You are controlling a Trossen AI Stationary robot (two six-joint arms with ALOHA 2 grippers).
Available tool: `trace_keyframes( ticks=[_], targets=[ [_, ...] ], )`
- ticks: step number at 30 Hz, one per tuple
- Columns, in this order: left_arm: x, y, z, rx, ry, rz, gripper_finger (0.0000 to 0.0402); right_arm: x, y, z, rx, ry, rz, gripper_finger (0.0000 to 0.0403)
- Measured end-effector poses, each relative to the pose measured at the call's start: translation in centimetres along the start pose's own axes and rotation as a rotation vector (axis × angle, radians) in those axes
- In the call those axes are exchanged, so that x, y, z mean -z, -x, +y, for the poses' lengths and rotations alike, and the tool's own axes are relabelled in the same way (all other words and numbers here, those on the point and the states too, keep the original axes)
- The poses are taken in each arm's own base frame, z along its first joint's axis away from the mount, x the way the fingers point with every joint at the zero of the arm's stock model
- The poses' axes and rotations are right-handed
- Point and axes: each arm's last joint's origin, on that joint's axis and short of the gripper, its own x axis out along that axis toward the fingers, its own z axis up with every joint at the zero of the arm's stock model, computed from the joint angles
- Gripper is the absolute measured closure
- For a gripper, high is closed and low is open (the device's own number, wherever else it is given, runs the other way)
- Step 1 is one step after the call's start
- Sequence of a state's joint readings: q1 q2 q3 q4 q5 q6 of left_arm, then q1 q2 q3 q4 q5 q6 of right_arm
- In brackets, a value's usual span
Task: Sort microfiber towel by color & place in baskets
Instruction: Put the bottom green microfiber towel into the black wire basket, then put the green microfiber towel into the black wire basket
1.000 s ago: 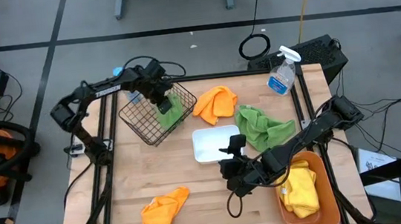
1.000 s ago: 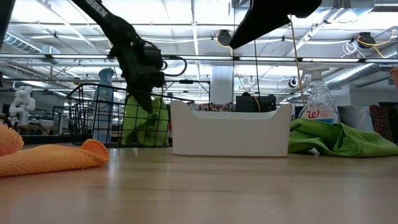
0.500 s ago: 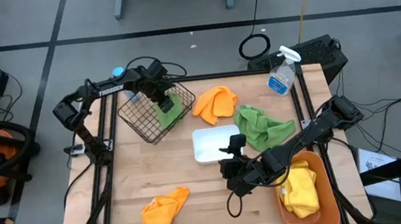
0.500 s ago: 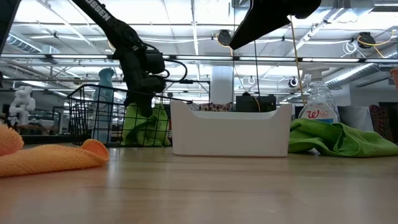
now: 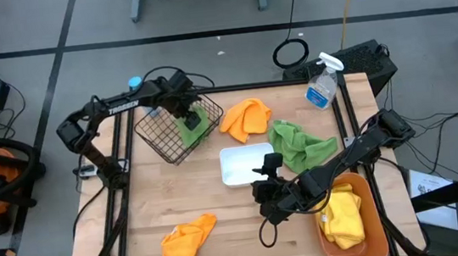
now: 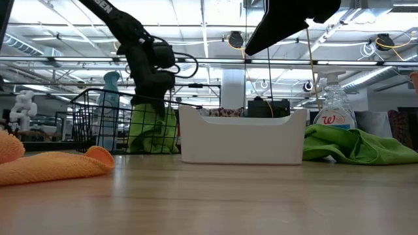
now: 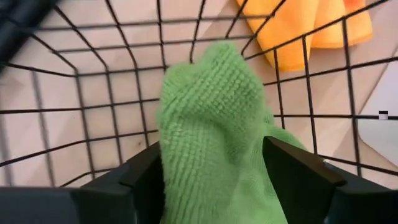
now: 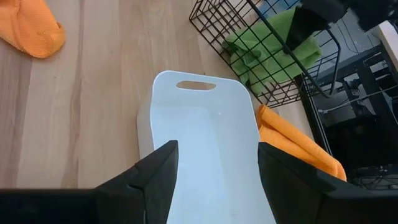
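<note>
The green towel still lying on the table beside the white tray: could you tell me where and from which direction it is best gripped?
Probably from straight above, on a raised fold near the middle of the green towel. It lies crumpled and loose on the table, so its ridges give the fingers something to pinch, while its flat edges hug the wood. The right gripper, fingers open, is nearest, hovering just past the white tray.

You get bright, even overhead light with soft shadows on the desk, though ceiling lamps glare and near wood blurs at desk height.
</note>
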State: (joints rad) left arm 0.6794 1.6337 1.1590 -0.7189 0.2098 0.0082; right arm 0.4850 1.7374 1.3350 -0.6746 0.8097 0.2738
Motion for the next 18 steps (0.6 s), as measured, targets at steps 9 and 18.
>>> trace_keyframes(
  ticks=[9, 18],
  targets=[
    [0.2, 2.8, -1.0, -0.099, -0.031, -0.083, 0.0148, 0.0, 0.0, 0.0, -0.001, -0.005, -0.002, 0.0193],
    [0.5, 5.1, -2.5, -0.213, -0.054, -0.166, 0.0148, 0.0, 0.0, 0.0, 0.0, 0.0, -0.002, 0.0193]
  ],
)
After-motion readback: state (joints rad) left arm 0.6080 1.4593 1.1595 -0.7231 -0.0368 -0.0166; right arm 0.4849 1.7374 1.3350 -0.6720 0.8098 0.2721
